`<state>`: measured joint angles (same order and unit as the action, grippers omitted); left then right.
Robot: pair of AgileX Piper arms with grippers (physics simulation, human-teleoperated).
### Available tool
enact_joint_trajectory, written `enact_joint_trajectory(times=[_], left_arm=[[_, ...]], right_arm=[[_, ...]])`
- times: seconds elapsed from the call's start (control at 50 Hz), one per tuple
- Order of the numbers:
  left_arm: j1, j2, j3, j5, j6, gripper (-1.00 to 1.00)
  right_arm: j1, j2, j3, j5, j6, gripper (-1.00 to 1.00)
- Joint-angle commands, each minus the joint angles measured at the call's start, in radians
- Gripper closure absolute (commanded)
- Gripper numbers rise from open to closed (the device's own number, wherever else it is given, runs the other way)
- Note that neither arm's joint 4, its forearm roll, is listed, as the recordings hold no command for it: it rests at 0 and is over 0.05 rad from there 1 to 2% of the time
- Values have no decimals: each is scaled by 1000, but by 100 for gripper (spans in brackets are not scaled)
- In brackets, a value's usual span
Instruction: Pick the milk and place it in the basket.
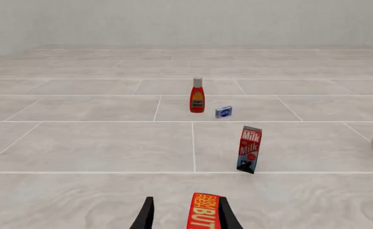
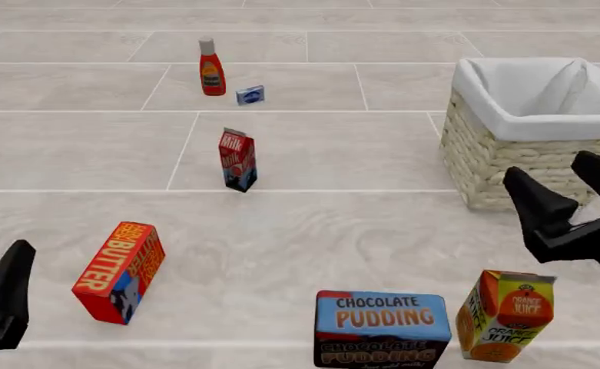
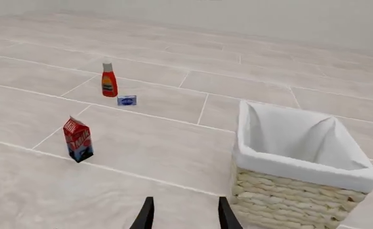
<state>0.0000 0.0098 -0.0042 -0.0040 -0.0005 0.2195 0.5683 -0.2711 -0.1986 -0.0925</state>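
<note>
Two end effectors low at frame edges, left end effector [image 2: 1, 307] cut off, spread, right end effector [image 2: 576, 204] spread beside pale wicker basket [image 2: 505, 154], small red milk carton [image 2: 237, 160] upright mid-surface, untouched.

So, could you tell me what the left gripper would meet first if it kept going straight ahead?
Most likely the butter box, which sits right between the left gripper's open fingers; the milk stands farther on.
</note>
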Motion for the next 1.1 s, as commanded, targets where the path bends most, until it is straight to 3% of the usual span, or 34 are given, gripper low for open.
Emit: enact_joint_trajectory(times=[0.02,0.48,0.58,0.64,0.84,1.1], left_arm=[[0,5,1,-6,0,-100],[0,3,-1,-1,0,-100],[0,3,-1,-1,0,-100],[0,3,-1,-1,0,-100],[0,3,-1,-1,0,-100],[0,3,-1,-1,0,-100]], right_arm=[[155,204,-143,-32,-63,-100],[398,558,-500,90,-174,-100],[378,653,-553,119,-224,-100],[419,693,-600,143,-208,-100],[451,846,-749,179,-248,-100],[448,1046,-950,222,-266,-100]])
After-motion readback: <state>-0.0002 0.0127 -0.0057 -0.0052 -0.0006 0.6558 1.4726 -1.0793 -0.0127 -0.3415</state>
